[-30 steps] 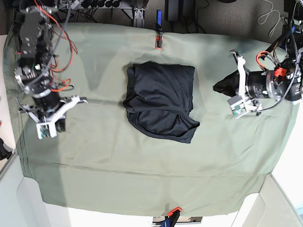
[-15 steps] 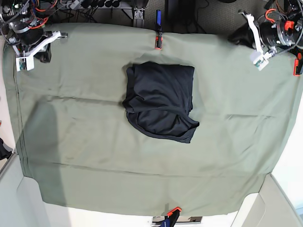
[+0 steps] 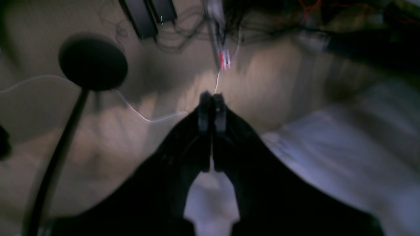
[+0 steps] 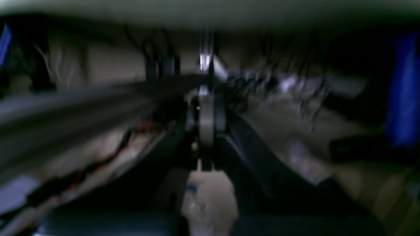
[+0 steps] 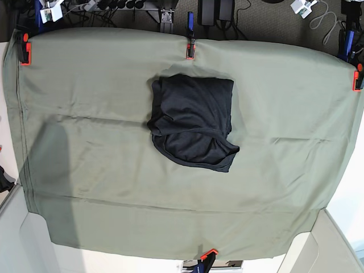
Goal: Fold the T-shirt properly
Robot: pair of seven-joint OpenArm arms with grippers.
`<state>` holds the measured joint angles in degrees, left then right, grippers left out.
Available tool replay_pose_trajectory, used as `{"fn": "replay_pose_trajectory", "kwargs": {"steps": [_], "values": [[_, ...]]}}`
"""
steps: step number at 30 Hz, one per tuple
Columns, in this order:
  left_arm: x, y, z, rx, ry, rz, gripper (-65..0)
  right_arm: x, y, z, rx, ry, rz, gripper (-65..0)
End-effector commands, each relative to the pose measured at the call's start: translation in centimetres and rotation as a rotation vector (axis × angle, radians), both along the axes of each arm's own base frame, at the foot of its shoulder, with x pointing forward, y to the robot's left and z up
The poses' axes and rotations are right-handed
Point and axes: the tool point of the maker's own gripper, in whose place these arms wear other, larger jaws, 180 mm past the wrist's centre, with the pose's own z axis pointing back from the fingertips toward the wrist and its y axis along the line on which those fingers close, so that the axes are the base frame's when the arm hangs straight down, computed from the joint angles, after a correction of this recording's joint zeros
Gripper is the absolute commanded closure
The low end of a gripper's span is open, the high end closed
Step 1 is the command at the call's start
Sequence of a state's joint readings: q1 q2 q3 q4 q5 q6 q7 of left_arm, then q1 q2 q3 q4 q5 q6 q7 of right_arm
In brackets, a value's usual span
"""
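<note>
The dark T-shirt (image 5: 193,120) lies folded into a rough rectangle on the middle of the olive-green cloth (image 5: 114,170), with its lower edge wrinkled and uneven. Both arms are pulled back past the far edge. Only a white tip of my left gripper (image 5: 302,7) shows at the top right and of my right gripper (image 5: 50,12) at the top left. In the left wrist view my left gripper (image 3: 211,109) is shut and empty, aimed at the floor. In the blurred right wrist view my right gripper (image 4: 206,121) looks shut and empty. Neither wrist view shows the shirt.
Orange clamps pin the cloth at the far middle (image 5: 190,51), far left (image 5: 24,48), far right (image 5: 357,77) and near edge (image 5: 207,254). Cables and dark gear lie beyond the far edge (image 5: 216,11). A round black stand base (image 3: 93,62) shows on the floor.
Both arms have swung from beside the shirt up and back past the far edge, nearly out of the base view. The folded shirt has not moved.
</note>
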<state>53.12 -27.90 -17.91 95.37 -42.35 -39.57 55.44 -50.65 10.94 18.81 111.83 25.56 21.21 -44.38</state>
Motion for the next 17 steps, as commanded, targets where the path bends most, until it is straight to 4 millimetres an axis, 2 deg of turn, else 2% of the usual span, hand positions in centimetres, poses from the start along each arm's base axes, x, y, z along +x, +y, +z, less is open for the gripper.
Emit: {"fn": "replay_pose_trajectory", "kwargs": {"steps": [1, 7, 9, 11, 14, 17], "values": [[-1.0, 0.1, -0.3, -0.003, 0.034, -0.020, 0.0, -1.7, -0.3, -0.5, -0.006, 0.053, 0.001, 0.0], [-6.9, 0.7, -4.9, 0.141, 0.286, -0.108, 0.0, -9.6, -0.7, -4.9, 0.016, 0.322, -0.052, 0.0], [-8.7, 0.7, -6.1, 0.182, 0.359, -0.156, 0.0, -11.2, -0.7, -6.1, 0.015, 0.390, -0.049, 0.0], [-9.4, 0.1, -7.4, 0.182, 0.394, -0.183, 0.0, -12.5, -1.2, -7.4, -0.016, 0.461, -0.012, 0.0], [-9.5, -1.2, -9.7, 0.198, 0.437, -0.205, 0.0, -13.0, -1.8, -9.6, -0.040, 0.534, 0.023, 0.0], [-8.2, -2.9, -12.3, 0.228, 0.452, -0.204, 0.0, -11.4, -2.1, -12.0, -0.034, 0.561, 0.038, 0.0]]}}
